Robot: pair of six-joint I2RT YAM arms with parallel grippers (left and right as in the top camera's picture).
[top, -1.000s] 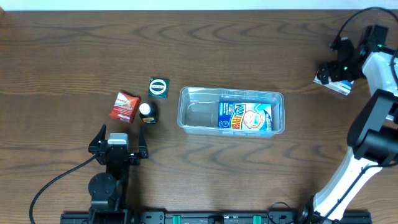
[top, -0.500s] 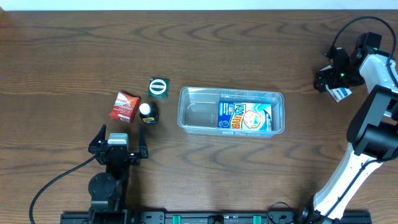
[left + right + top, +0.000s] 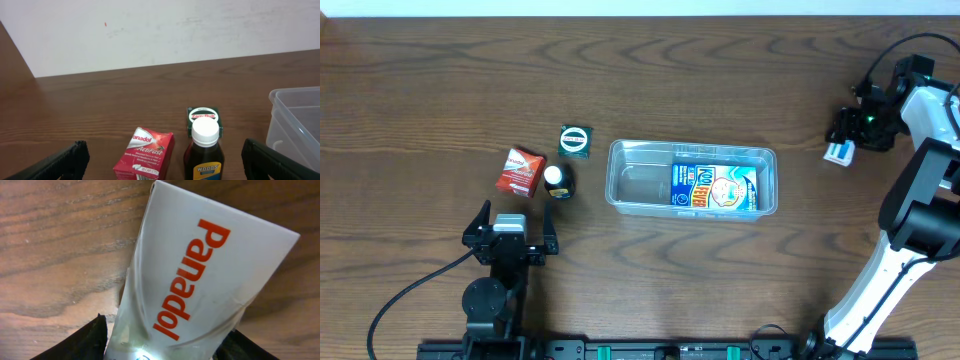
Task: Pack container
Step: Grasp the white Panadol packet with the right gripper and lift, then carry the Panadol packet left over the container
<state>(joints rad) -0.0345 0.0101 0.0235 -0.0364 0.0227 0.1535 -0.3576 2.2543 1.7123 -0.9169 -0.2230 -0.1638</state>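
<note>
The container (image 3: pixel 640 185), a clear tub, lies mid-table and holds a blue Kool Fever box (image 3: pixel 713 187); its corner (image 3: pixel 295 120) shows at the right of the left wrist view. At the far right my right gripper (image 3: pixel 847 138) is closing on a white Panadol box (image 3: pixel 837 152), a black finger on each side of the box (image 3: pixel 200 270) over the wood. My left gripper (image 3: pixel 510 230) stands open near the front, in front of a red Panadol ActiFast box (image 3: pixel 145 152) and a dark Woods bottle (image 3: pixel 204 150), with nothing between its fingers.
A green Zam-Buk box (image 3: pixel 575 139) sits just beyond the bottle (image 3: pixel 557 181) and the red box (image 3: pixel 520 171), left of the container. The left half of the tub holds nothing. A pale wall runs behind the table's far edge.
My right gripper began closing its jaws onto the white Panadol box, which tipped from lying flat and now shows smaller beneath the gripper. The left arm has not moved.
</note>
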